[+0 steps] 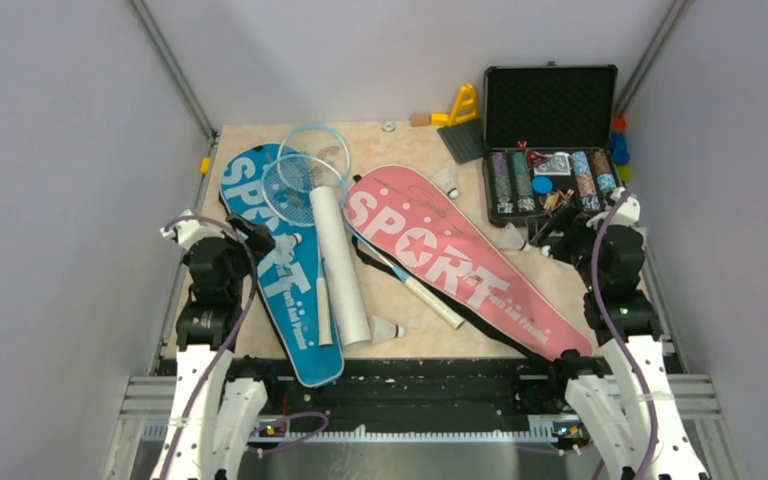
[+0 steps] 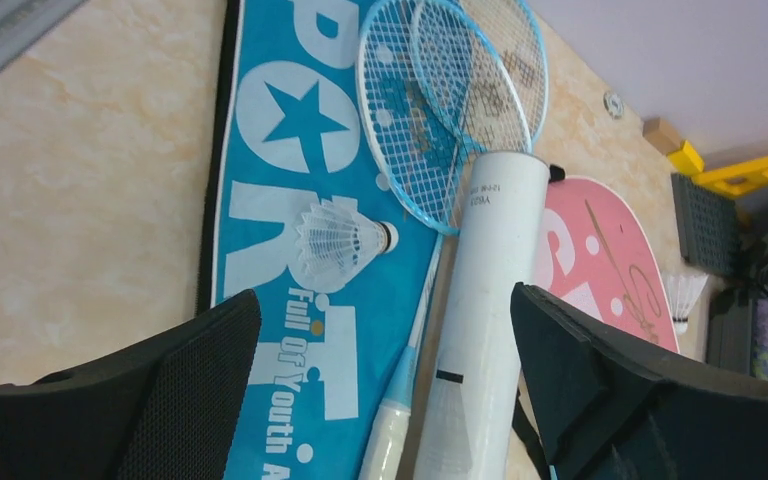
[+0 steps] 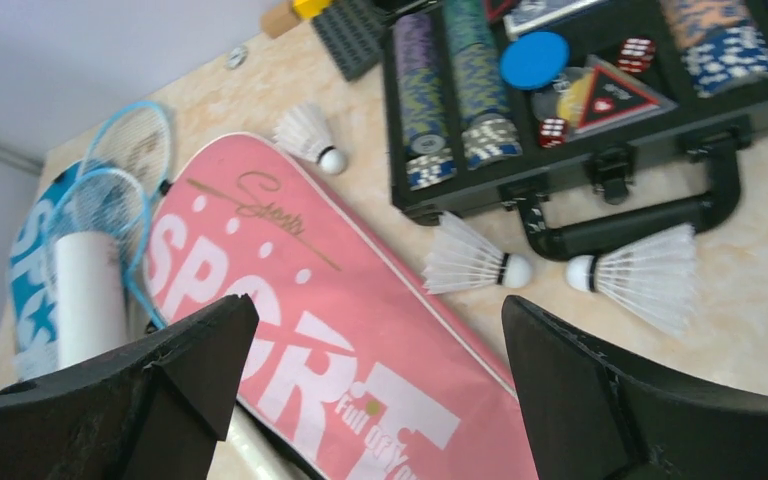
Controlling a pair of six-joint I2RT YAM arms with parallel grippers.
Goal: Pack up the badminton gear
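Observation:
The blue SPORT cover lies on the left and the pink SPORT cover on the right. Two light-blue rackets overlap at the blue cover's top. The white tube lies between the covers. My left gripper is open and empty above the blue cover, near a shuttlecock, the tube and the racket heads. My right gripper is open and empty just right of the pink cover. Two shuttlecocks lie nose to nose beside it. Other shuttlecocks lie at the pink cover's top and at the tube's near end.
An open black case of poker chips stands at the back right, its handle facing the two shuttlecocks. A yellow plastic toy and a dark grid piece lie at the back. Grey walls close in on both sides.

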